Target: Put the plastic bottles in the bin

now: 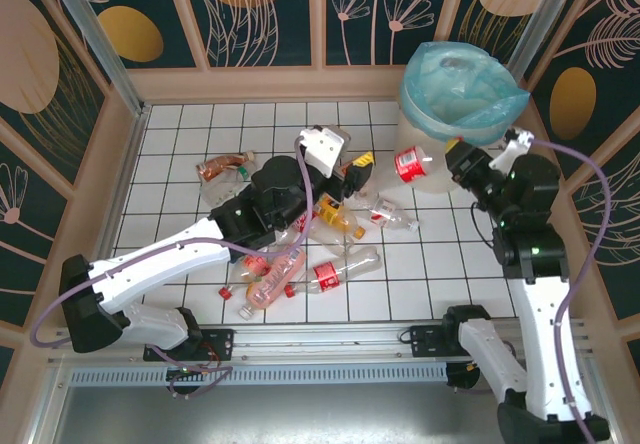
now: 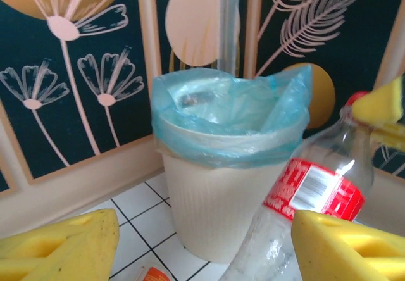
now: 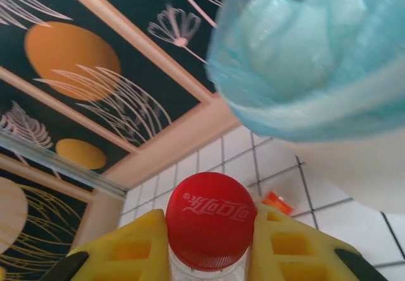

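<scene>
Beside the bin (image 1: 420,129), our right claw (image 3: 209,230) is clamped on the red cap of a bottle (image 1: 410,164), so we judge the carry is under way; next it must rise over the rim and let go. Our left wrist view shows its red label, hidden from the right wrist view, and our left claw (image 2: 205,230), spread wide and empty, above the tabletop (image 1: 180,144).

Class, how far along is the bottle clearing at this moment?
Done: unclear; what the bin holds cannot be made out. In hand: the right gripper clamps a red-capped bottle beside the bin. Left: several bottles lie on the tiles, near the open left gripper.
</scene>
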You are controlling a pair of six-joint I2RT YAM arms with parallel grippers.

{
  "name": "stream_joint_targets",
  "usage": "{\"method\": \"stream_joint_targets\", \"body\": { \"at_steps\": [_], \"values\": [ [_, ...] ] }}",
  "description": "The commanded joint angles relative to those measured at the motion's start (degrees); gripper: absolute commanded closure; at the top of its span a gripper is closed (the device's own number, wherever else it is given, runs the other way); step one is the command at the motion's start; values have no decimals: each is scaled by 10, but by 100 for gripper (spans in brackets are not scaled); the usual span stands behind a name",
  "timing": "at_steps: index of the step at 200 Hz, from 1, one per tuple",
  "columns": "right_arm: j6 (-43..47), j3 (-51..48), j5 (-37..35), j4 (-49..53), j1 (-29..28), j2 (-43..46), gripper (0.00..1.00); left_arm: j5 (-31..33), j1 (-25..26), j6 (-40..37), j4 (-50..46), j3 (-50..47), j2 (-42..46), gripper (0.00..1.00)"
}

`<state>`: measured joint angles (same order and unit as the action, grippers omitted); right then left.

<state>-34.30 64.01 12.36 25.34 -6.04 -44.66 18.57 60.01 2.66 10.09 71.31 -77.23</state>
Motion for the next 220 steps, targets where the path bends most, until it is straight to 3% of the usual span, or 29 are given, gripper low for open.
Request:
{"method": "stream_joint_targets", "body": {
  "at_steps": [1,27,70,97,112,130,150,220],
  "values": [
    [47,109,-55,-36,-41,-55,100,33,-15,31,-20,45,2,28],
    [104,277,-127,-5,-78,-164,100,6,-42,53,-36,95,-22,29],
    [197,557,-256,52,-82,-348,100,-74,-54,77,-69,194,-92,30],
    [272,761,-375,125,-82,-480,100,-129,-54,96,-111,267,-151,30],
    [308,821,-447,144,-84,-532,100,-153,-54,106,-123,289,-172,30],
    [344,801,-506,134,-84,-551,100,-172,-54,115,-128,300,-187,29],
    [352,737,-520,119,-84,-548,100,-178,-54,118,-129,300,-193,29],
    [341,497,-445,1,-84,-520,100,-171,-54,121,-114,248,-183,29]
  ]
}}
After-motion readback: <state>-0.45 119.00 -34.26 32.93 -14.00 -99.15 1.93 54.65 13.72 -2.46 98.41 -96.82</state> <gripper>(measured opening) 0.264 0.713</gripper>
